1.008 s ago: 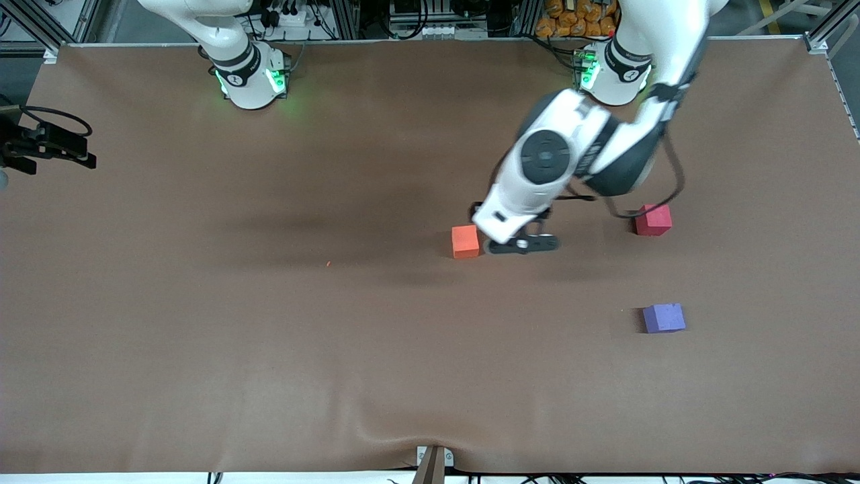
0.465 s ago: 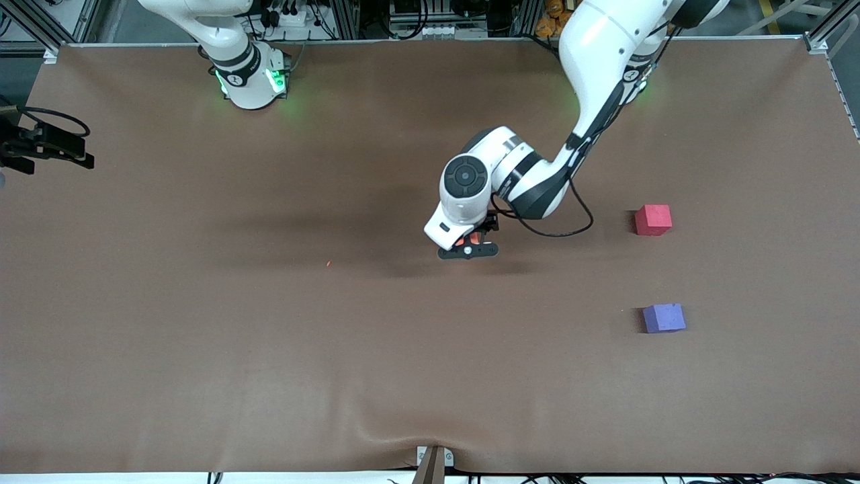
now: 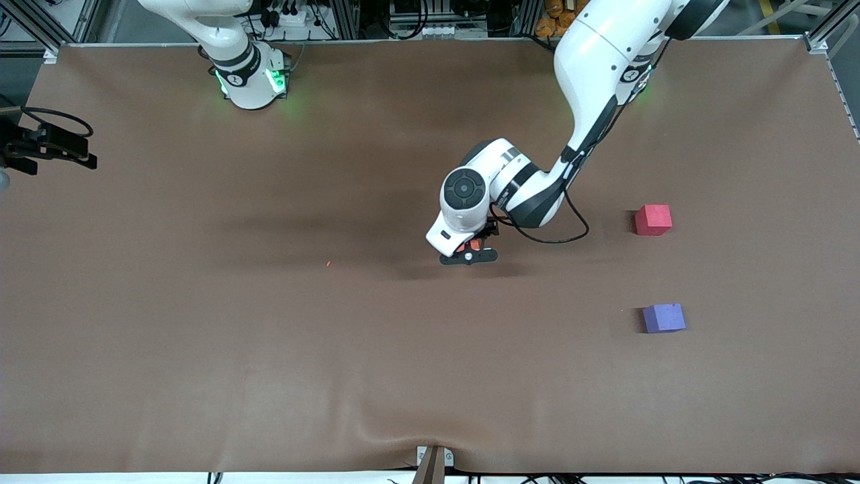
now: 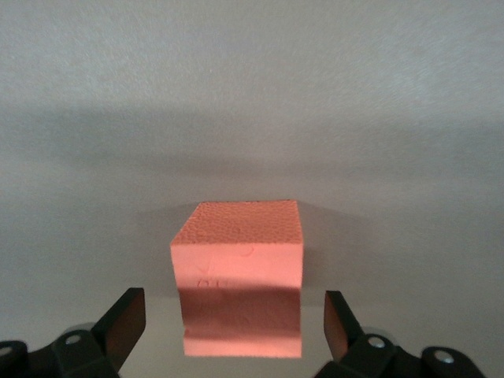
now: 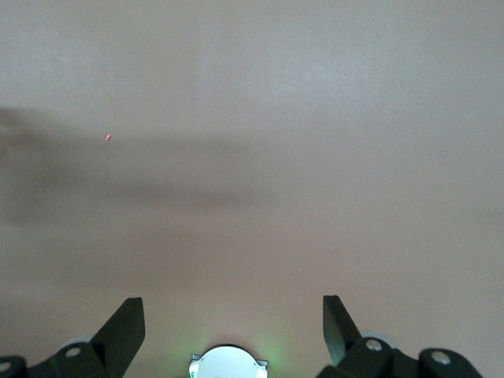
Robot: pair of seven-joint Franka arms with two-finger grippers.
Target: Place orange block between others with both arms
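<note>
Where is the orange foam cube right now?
The orange foam cube sits on the brown table near its middle, between the open fingers of the left hand, toward the right arm's end from the pinkish-red foam cube.

The orange block (image 4: 240, 272) looks like matt foam with a pebbly top. The table (image 3: 201, 336) wears dull brown cloth. Arms (image 3: 591, 60) are glossy white plastic.

There are three small blocks on the brown table (image 3: 201, 336). One is the orange block (image 4: 239, 276), one is a red block (image 3: 653, 220) and one is a purple block (image 3: 664, 318). There are two white robot arms, the left arm (image 3: 591, 81) and the right arm (image 3: 222, 40). One tiny orange speck (image 3: 328, 264) lies on the table, near its middle.
</note>
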